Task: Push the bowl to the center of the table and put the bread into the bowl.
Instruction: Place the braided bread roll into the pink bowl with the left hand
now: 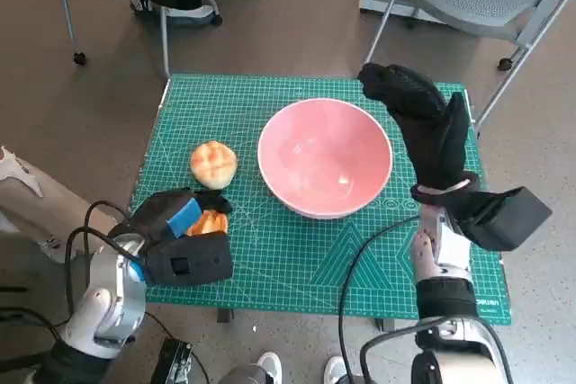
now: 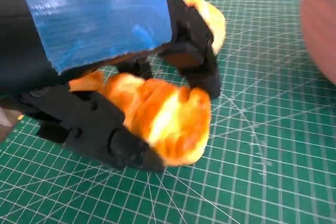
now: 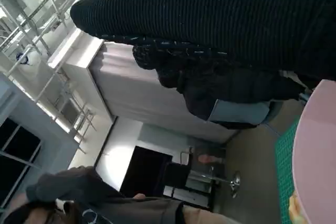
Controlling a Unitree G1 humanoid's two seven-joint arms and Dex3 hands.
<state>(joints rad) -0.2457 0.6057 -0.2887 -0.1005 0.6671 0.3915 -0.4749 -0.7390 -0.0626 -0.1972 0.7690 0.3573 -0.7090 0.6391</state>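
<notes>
At the lower left of the head view, the left hand (image 1: 184, 238) grasps an orange-golden bread piece (image 1: 208, 222) in its fingers (image 2: 195, 61); its long axis cannot be told, most of it being hidden. A round bun (image 1: 214, 164) lies above it. The pink bowl (image 1: 325, 157) sits mid-frame on the green mat (image 1: 297, 258). The right hand (image 1: 423, 123) hovers beside the bowl's rim, fingers extended, holding nothing.

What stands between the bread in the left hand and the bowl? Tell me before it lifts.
Nothing visible does. The left hand grips one bread piece on the green mat; bare mat lies between it and the pink bowl. The round bun sits beyond the hand, beside that path. The right hand is at the bowl's far side.
</notes>
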